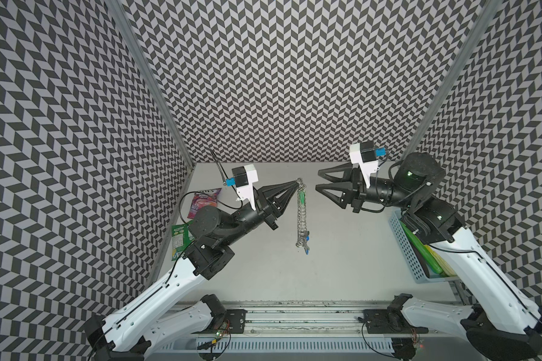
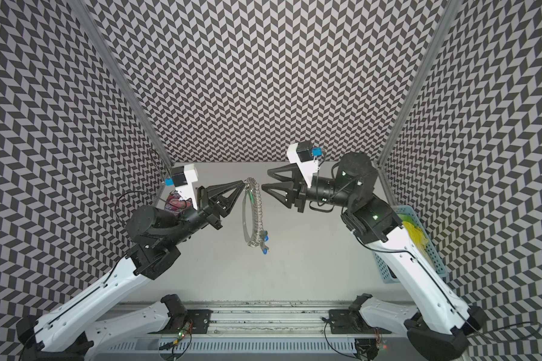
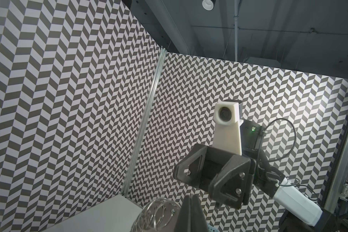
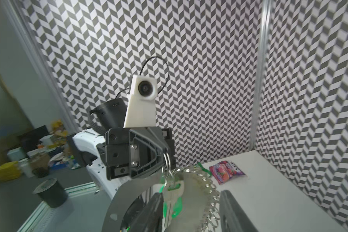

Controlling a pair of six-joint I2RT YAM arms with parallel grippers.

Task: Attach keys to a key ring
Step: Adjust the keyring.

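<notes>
Gray crescent key ring (image 4: 127, 190), wire-ring fringe, silver green-tagged key (image 4: 169, 200), pinched in left fingers (image 1: 273, 190); right fingers (image 1: 320, 188) spread.

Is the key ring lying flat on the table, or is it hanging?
Hanging. The key ring dangles from the left gripper, which is shut on its top end.

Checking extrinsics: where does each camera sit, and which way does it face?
Top views: high over the near edge, looking down at the table; both arms, left gripper pinching the key ring, right gripper open.
Left wrist: behind the left gripper, facing the right gripper head-on; own finger shows.
Right wrist: behind the right gripper, facing the left gripper, key ring and green-tagged key; own fingers show.
Both wrist views share the key ring.
</notes>
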